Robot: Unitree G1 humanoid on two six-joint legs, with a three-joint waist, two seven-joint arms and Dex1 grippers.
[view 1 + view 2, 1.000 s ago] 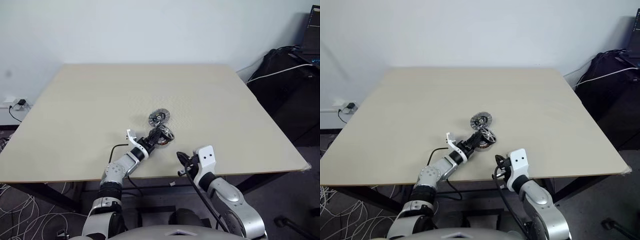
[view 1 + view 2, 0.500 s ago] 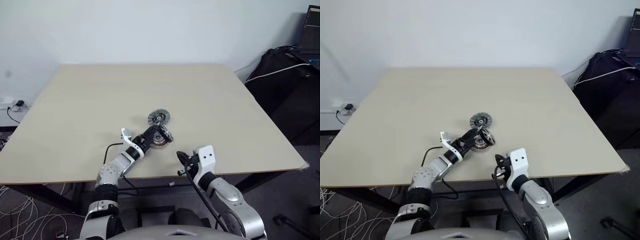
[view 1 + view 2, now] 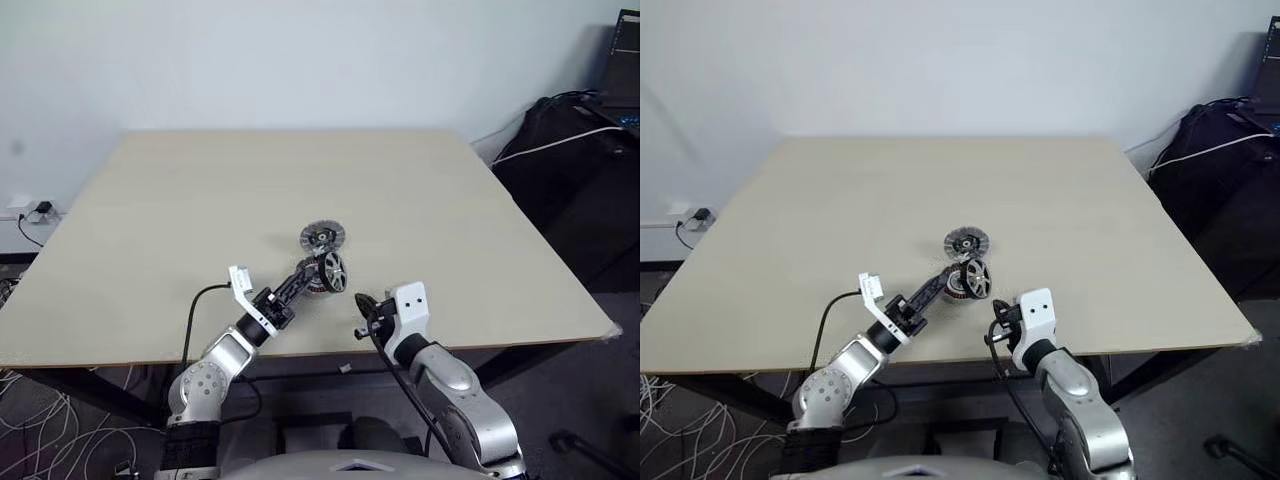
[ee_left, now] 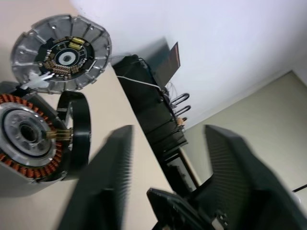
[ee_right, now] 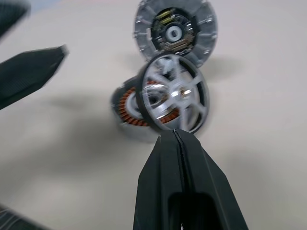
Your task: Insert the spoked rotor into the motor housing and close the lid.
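Rotor point(image 5: 173, 94): standing on edge, leaning against the housing point(image 4: 29, 139) just before the lid point(image 4: 61, 52), not yet seated, the left gripper point(image 3: 300, 284) having let go and backing off spread, right gripper point(image 5: 178, 143) waiting pressed together.

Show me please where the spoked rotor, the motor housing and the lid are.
spoked rotor point(image 5: 175, 93): right wrist view, silver hub.
motor housing point(image 4: 25, 134): left wrist view, dark centre.
lid point(image 4: 64, 58): left wrist view, centre.

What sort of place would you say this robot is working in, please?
Probably an office or lab room: a plain beige table against a bare white wall, loose cables on the floor, and a black bag beside it.
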